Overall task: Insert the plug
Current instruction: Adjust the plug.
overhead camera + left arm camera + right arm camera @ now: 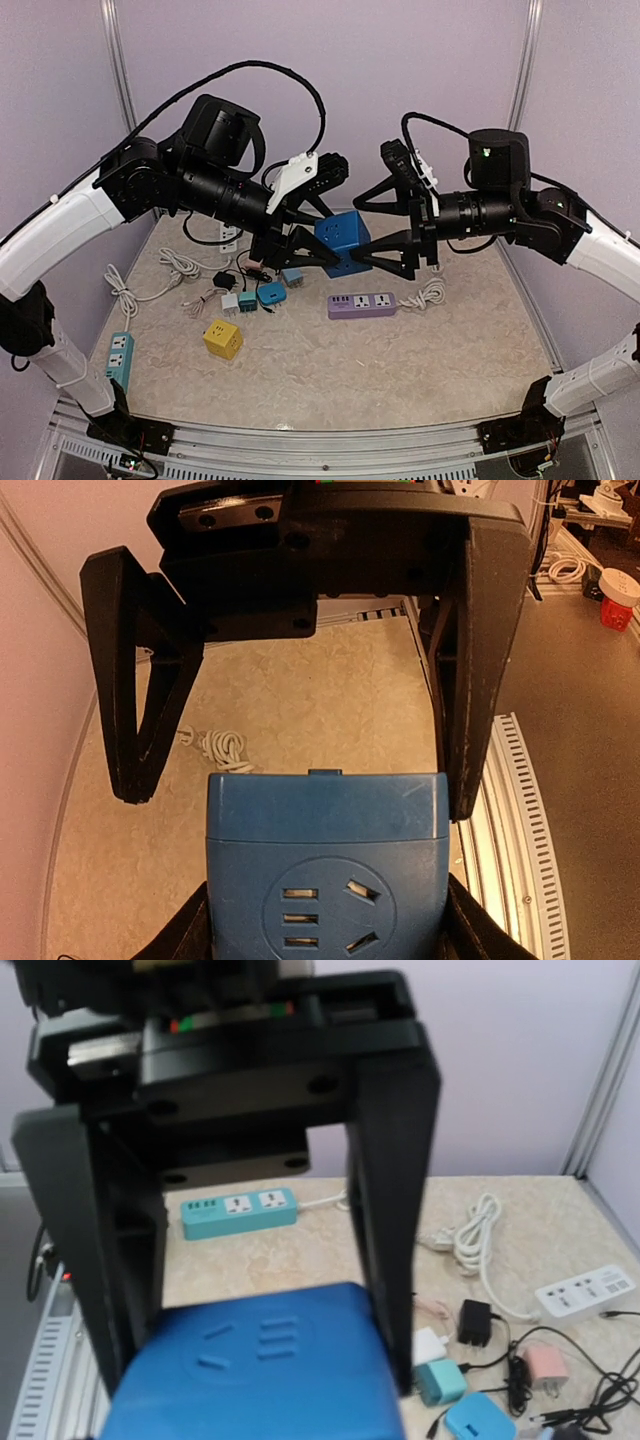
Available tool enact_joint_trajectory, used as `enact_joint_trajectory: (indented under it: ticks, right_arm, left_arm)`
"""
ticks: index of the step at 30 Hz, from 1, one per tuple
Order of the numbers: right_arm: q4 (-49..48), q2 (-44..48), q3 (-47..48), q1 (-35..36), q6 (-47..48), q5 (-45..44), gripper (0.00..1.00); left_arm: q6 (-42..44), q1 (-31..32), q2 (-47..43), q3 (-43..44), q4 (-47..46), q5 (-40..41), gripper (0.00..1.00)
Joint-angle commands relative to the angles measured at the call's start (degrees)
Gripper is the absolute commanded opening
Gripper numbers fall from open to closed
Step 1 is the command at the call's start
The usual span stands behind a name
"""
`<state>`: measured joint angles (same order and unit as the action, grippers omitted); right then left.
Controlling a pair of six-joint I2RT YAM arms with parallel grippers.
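- Nearest me on the counter (400, 370) sit a yellow socket cube (222, 339) and a teal power strip (362, 304); I leave both alone.
- Just behind them lie the small plugs (250, 297), loose among thin cables under the left arm. None is picked up yet.
- I judge a plug to be light and rigid, best pinched across its body with the prongs left free.
- Above them the blue socket cube (325, 880) hangs in mid-air, a holed face turned toward the left wrist camera.
- It looks like hard, smooth plastic, light but apt to slip, so its flat opposite sides are the place to hold it.
- The left gripper (315, 252) is clamped on the blue socket cube from its sides.
- The right gripper (356, 234) stands spread wide, straddling the cube's far end. One finger is clear of it, the other at its corner.
- Both arms are raised, forearms about level, wrists facing each other.
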<state>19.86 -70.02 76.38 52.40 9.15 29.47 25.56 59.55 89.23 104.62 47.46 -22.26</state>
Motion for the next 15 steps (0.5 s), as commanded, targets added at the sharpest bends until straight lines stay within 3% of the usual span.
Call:
enact_joint_trajectory:
  ticks: [1, 8, 15]
  right_arm:
    - [5.11, -1.55, 2.17, 1.23, 1.74, 0.15, 0.96]
    - [6.88, -3.24, 3.43, 1.56, 1.59, -1.21, 0.68]
    - [4.42, -2.82, 3.62, 1.71, -1.97, 2.28, 0.01]
  left_arm:
    - [0.34, -0.06, -0.21, 0.86, -0.81, -0.5, 0.0]
    - [0.24, -0.2, -0.03, 1.02, -1.53, -0.46, 0.0]
    - [0.22, -0.18, -0.4, 0.02, -1.58, -0.12, 0.0]
